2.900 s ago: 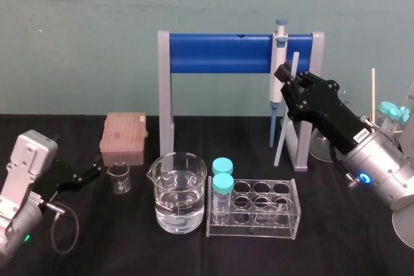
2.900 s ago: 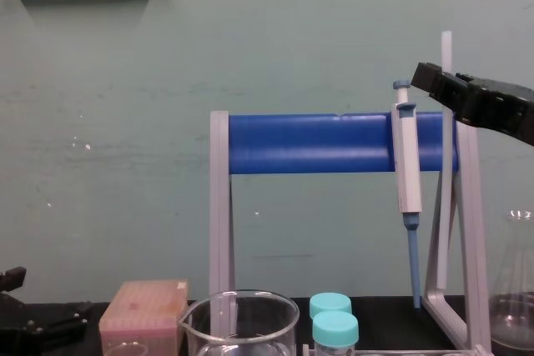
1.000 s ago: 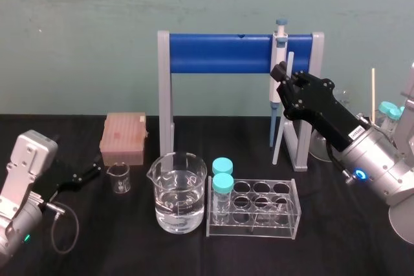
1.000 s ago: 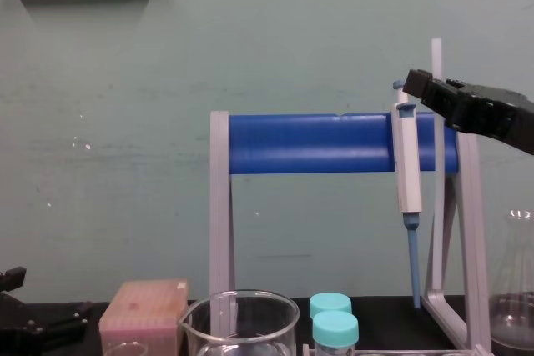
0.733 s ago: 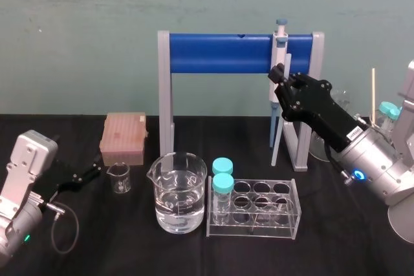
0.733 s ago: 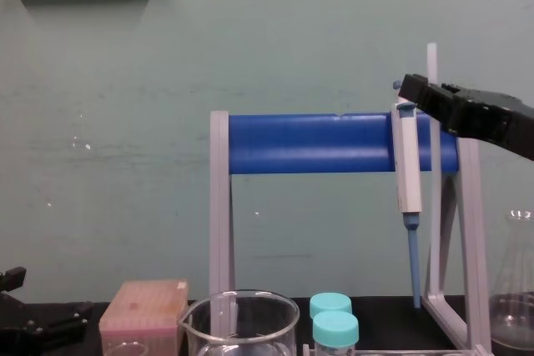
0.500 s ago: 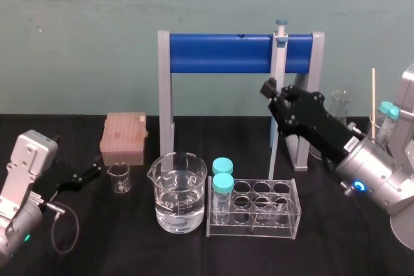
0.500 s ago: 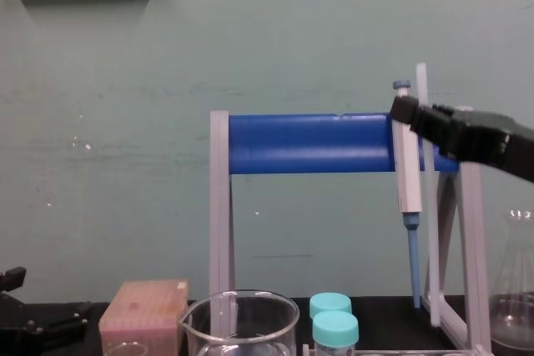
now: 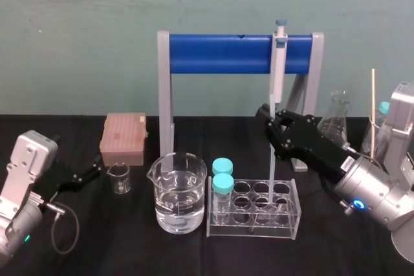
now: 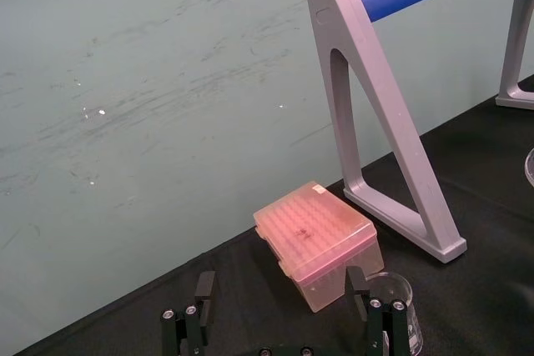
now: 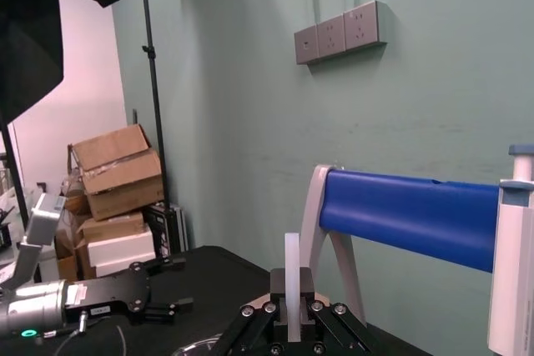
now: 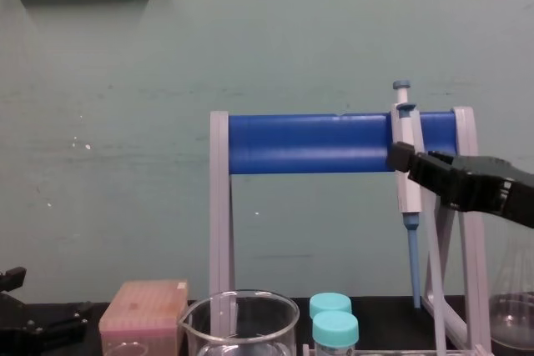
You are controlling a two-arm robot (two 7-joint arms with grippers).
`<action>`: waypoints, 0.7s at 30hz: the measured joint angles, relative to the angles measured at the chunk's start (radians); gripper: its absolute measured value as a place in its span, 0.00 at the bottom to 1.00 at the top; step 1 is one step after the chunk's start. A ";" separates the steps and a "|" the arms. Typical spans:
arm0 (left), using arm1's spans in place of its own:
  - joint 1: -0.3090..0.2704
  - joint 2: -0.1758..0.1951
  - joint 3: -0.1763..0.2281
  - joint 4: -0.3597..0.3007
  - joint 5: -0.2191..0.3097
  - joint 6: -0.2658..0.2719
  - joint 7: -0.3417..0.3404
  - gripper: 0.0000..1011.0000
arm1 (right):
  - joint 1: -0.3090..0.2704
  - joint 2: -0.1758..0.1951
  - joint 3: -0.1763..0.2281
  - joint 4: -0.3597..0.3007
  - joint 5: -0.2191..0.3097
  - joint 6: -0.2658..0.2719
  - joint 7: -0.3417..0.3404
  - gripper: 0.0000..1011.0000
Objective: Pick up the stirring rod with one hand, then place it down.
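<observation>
Just before the blue-barred grey pipette stand, the right black two-fingered gripper reaches in from the right, its arm sloping up toward the stand. It is clenched on the thin translucent whitish stirring rod. The rod stands nearly upright, its lower end at the clear plastic tube rack. The left gripper rests low at the table's left, fingers spread.

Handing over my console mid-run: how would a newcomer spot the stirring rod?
Find the blue-barred pipette rack; before its right leg the right gripper holds the stirring rod nearly upright in its jaws. Unlike the grey-and-blue pipette hanging behind, it is a plain, thin, whitish stick.
</observation>
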 joint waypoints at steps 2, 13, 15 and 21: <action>0.000 0.000 0.000 0.000 0.000 0.000 0.000 0.99 | 0.003 -0.002 -0.002 0.006 -0.001 -0.002 0.001 0.07; 0.000 0.000 0.000 0.000 0.000 0.000 0.000 0.99 | 0.049 -0.031 -0.034 0.080 -0.017 -0.033 0.027 0.07; 0.000 0.000 0.000 0.000 0.000 0.000 0.000 0.99 | 0.057 -0.035 -0.040 0.094 -0.024 -0.034 0.029 0.07; 0.000 0.000 0.000 0.000 0.000 0.000 0.000 0.99 | 0.072 -0.039 -0.055 0.128 -0.045 -0.035 0.032 0.07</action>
